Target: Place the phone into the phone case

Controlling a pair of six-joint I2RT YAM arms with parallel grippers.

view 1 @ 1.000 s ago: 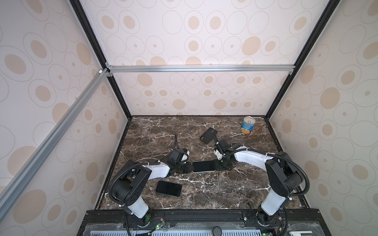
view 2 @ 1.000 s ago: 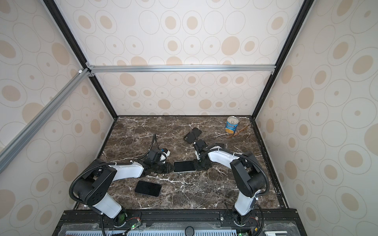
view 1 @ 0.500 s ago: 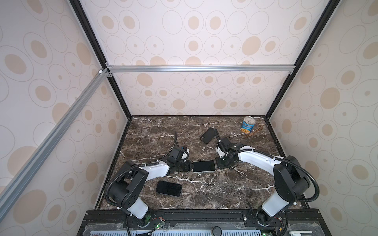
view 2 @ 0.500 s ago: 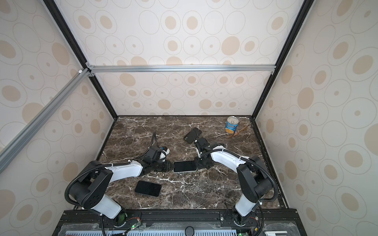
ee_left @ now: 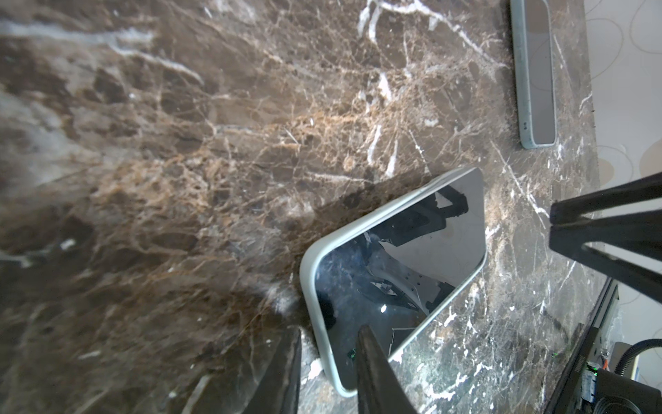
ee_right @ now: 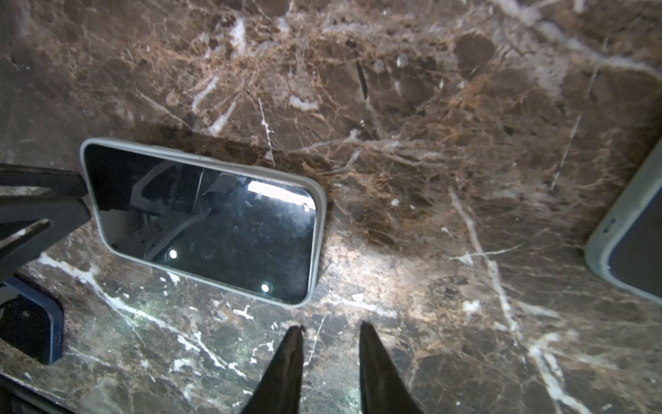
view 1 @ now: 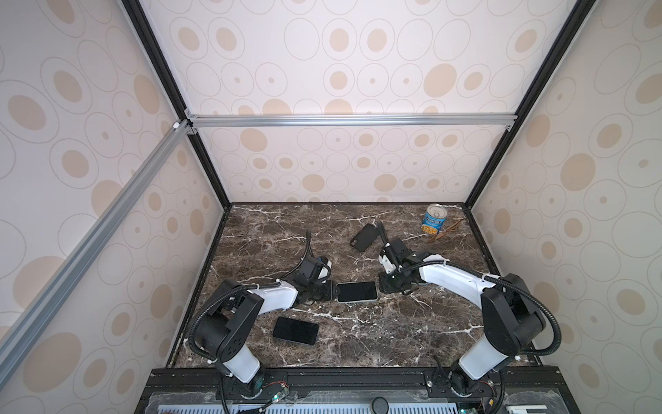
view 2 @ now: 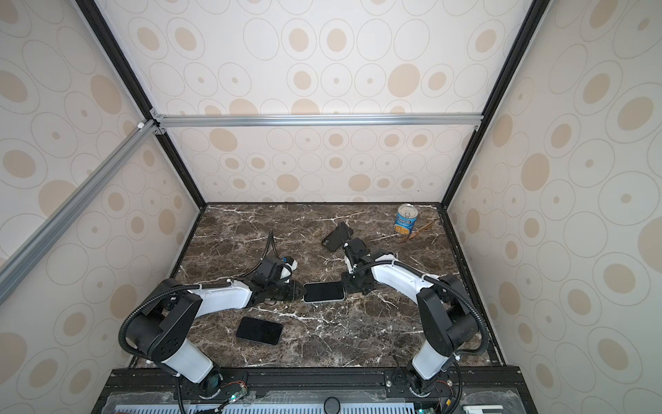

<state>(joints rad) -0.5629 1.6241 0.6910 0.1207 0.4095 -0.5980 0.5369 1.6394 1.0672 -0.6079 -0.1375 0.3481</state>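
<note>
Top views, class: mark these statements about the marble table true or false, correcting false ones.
1. The dark-screened phone in a pale case lies flat between the left gripper and right gripper. True.
2. The blue-labelled metal corn tin lies on its side. False: it stands upright.
3. The right gripper holds the dark phone case. False: its jaws are open on nothing.
4. A second dark-screened phone lies nearer the front edge. True.
</note>
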